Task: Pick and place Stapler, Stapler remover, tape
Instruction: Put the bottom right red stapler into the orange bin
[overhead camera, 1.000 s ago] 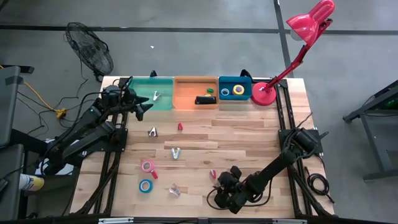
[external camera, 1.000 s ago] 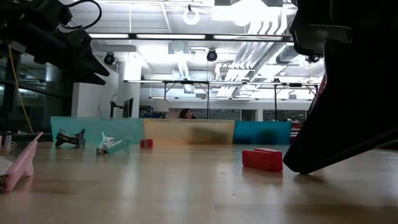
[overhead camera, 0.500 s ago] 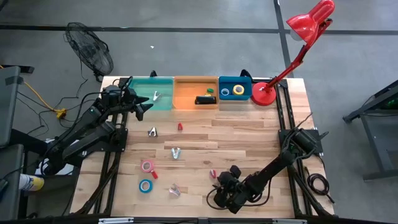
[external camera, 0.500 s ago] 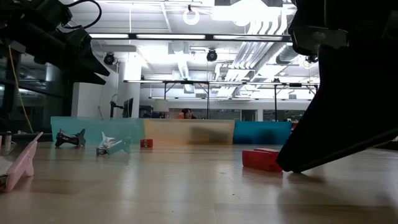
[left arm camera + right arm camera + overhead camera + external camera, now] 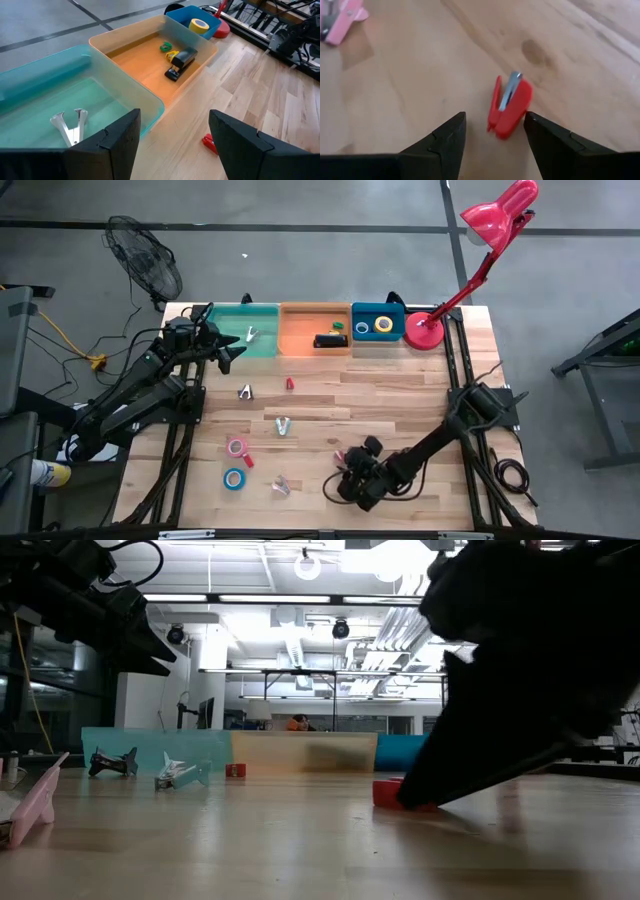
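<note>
red stapler [image 5: 509, 106] now between right pincer [image 5: 495, 131] open fingers; pincer moved forward; left pincer [image 5: 172, 131] open.

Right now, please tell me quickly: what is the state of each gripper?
Left gripper: jaws open, empty, by the green tray.
Right gripper: jaws open, empty, at the small red stapler.

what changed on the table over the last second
The right gripper slid forward and now straddles the small red stapler with open fingers, not gripping it yet. The stapler has shifted slightly. The left gripper stayed open by the green tray, and the trays' contents, tape rolls and staple removers are unchanged.
</note>
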Robot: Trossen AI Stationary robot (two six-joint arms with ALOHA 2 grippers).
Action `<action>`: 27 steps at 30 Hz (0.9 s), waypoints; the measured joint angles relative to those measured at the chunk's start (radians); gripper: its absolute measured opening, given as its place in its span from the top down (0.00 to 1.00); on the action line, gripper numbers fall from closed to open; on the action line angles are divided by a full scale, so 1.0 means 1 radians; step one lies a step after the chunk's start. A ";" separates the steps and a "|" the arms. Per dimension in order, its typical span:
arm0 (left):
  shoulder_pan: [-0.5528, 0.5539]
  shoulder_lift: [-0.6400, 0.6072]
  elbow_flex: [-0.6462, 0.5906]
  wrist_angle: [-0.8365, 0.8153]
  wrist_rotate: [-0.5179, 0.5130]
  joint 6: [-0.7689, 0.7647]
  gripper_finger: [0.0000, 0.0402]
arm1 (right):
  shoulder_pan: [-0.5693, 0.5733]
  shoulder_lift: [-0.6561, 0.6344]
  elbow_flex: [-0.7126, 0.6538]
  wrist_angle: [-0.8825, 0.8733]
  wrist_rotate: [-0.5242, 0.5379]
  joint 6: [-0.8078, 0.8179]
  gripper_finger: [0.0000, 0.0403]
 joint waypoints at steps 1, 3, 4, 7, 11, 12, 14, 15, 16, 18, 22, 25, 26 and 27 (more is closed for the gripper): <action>0.000 0.000 0.000 0.000 0.000 0.000 0.42 | -0.007 0.000 0.000 0.000 0.000 -0.001 0.51; 0.000 0.000 0.000 0.000 0.000 0.000 0.42 | -0.019 0.000 0.000 0.000 0.000 -0.001 0.51; 0.000 0.000 0.000 0.000 0.000 0.000 0.42 | -0.025 0.000 0.000 -0.001 -0.001 -0.002 0.51; 0.000 0.000 0.000 0.000 0.000 0.000 0.42 | -0.038 0.000 0.000 -0.001 -0.012 -0.039 0.51; 0.000 0.000 0.000 0.000 0.000 0.000 0.42 | -0.047 0.000 0.000 -0.002 -0.034 -0.074 0.55; 0.000 0.000 0.000 0.000 0.000 0.000 0.42 | -0.048 0.000 0.000 -0.004 -0.038 -0.080 0.57; 0.000 0.000 0.000 0.000 0.000 0.000 0.42 | -0.048 0.000 0.000 -0.005 -0.041 -0.092 0.62; 0.000 0.000 0.000 0.000 0.001 0.000 0.42 | -0.048 0.000 0.000 -0.006 -0.041 -0.100 0.65; 0.000 0.000 0.000 0.000 0.001 0.000 0.42 | -0.048 0.000 0.000 -0.007 -0.042 -0.106 0.68; 0.000 0.000 0.000 0.000 0.001 0.000 0.42 | -0.048 0.000 0.000 -0.006 -0.042 -0.124 0.74; 0.000 0.000 0.000 0.000 0.001 0.000 0.42 | -0.048 -0.001 0.000 -0.001 -0.045 -0.182 0.84; 0.000 0.000 0.000 0.000 0.001 0.000 0.42 | -0.048 -0.001 0.000 0.000 -0.041 -0.226 0.84; 0.000 0.000 0.000 0.000 0.001 0.000 0.42 | -0.050 -0.001 0.000 0.000 -0.036 -0.234 0.84; 0.000 0.000 0.000 0.000 0.001 0.000 0.42 | -0.054 -0.002 0.000 -0.001 -0.035 -0.243 0.84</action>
